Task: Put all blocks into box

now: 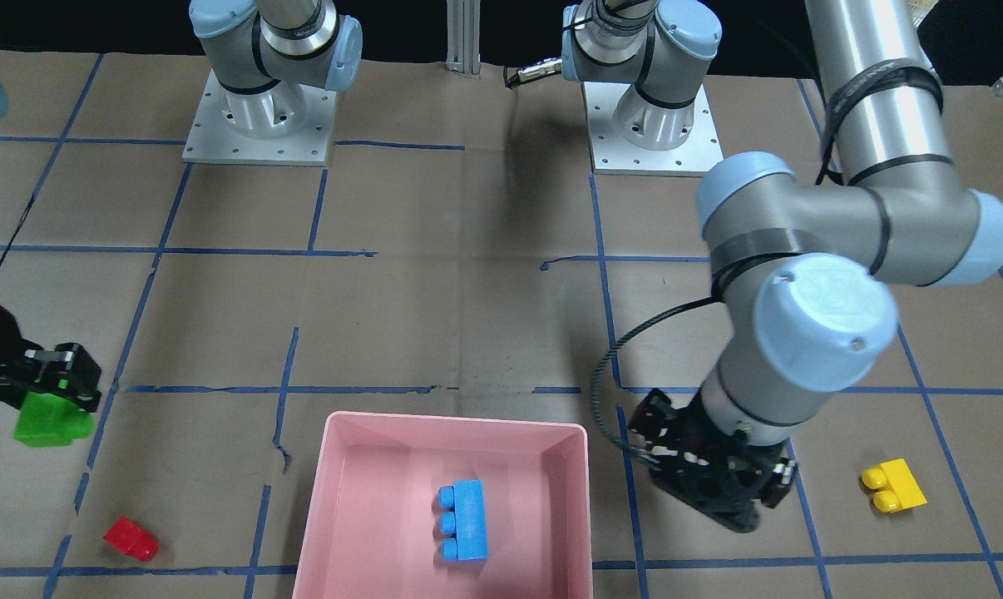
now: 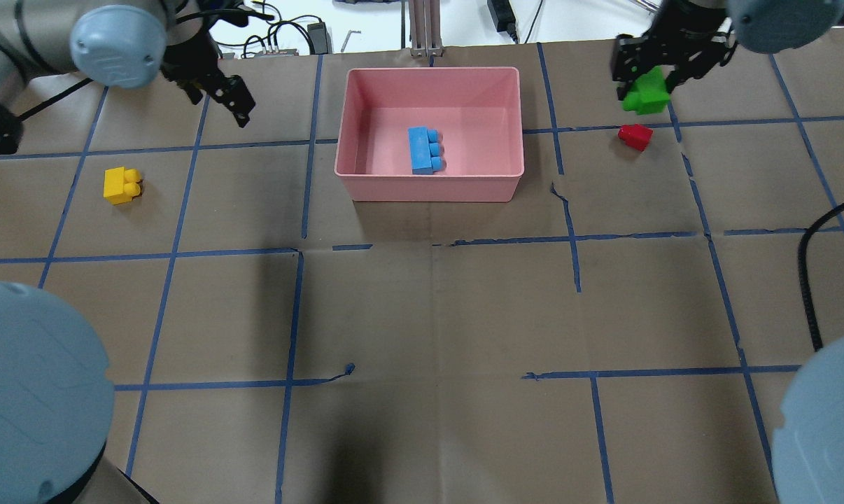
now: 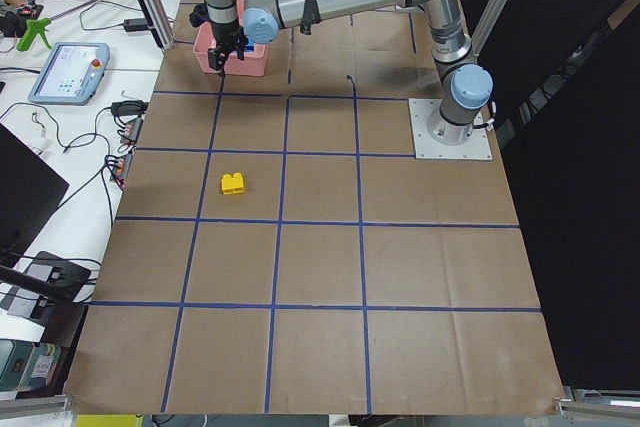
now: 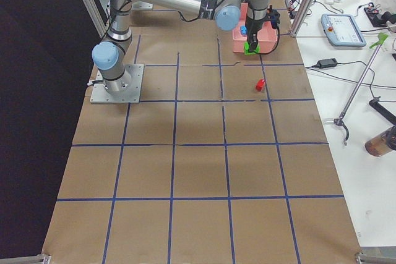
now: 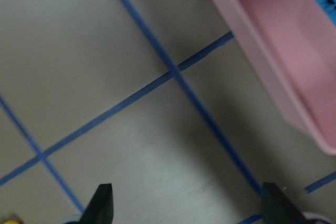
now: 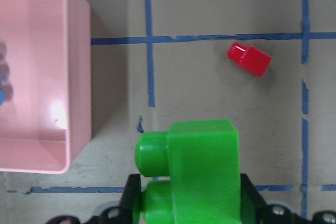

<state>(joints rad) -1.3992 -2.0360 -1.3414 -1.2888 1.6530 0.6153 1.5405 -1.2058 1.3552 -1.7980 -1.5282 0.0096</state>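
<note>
The pink box (image 2: 429, 185) stands at the table's far middle with the light blue block (image 2: 424, 149) lying inside it. My right gripper (image 2: 647, 82) is shut on the green block (image 2: 646, 94) and holds it above the table, to the right of the box; the wrist view shows the green block (image 6: 197, 169) between the fingers. The red block (image 2: 635, 136) lies on the table just below it. The yellow block (image 2: 121, 185) lies on the table at the left. My left gripper (image 2: 234, 105) is open and empty, above the table left of the box (image 5: 273, 61).
Brown paper with blue tape grid lines covers the table. Both arm bases (image 1: 260, 125) stand at the robot's side. Cables and a pendant (image 3: 70, 72) lie beyond the table's far edge.
</note>
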